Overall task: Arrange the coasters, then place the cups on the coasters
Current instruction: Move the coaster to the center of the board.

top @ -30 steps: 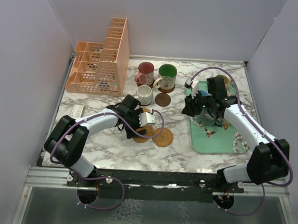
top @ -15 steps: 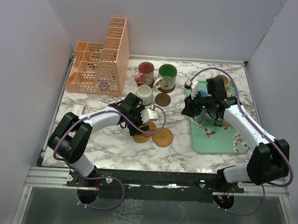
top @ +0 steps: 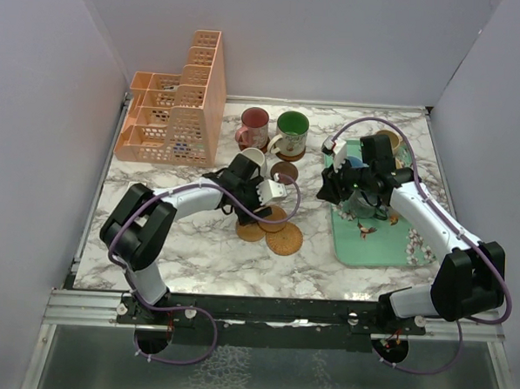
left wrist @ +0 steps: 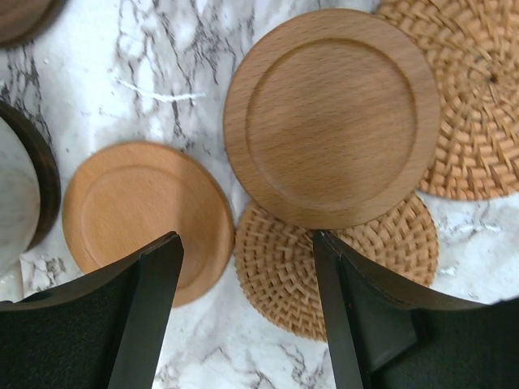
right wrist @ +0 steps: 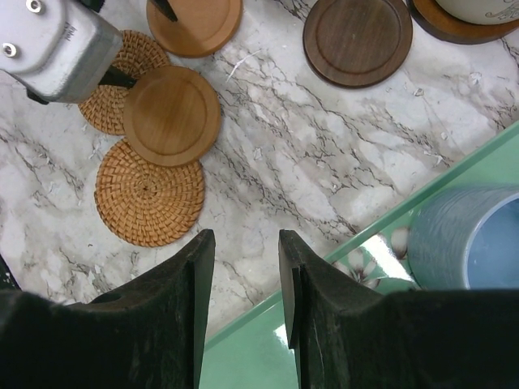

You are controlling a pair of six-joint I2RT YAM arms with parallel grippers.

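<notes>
Between the left fingers (left wrist: 150,316) nothing is grasped: they stand spread apart, hanging just above the marble table (top: 179,243). Directly under the gap lies a small woven coaster (left wrist: 280,271). A smooth wooden coaster (left wrist: 332,117) rests partly on top of it, its far edge meeting a larger woven coaster (left wrist: 470,105). A paler wooden coaster (left wrist: 146,219) lies flat just beside the small woven one, on the side of the left finger.

On the other arm, the right fingers (right wrist: 162,324) are parted by a narrow gap and hold nothing. They hover over the left rim of the mint-green tray (right wrist: 486,158). A blue cup (right wrist: 466,235) stands upright on that tray, just beside them but not touched. Beyond, a dark coaster (right wrist: 357,36) lies bare on the marble.

Farther back, a red cup (top: 254,124) and a green cup (top: 291,131) stand side by side, and a cream cup (top: 255,159) sits near the left wrist. A peach lattice organiser (top: 173,111) fills the rear left corner.
</notes>
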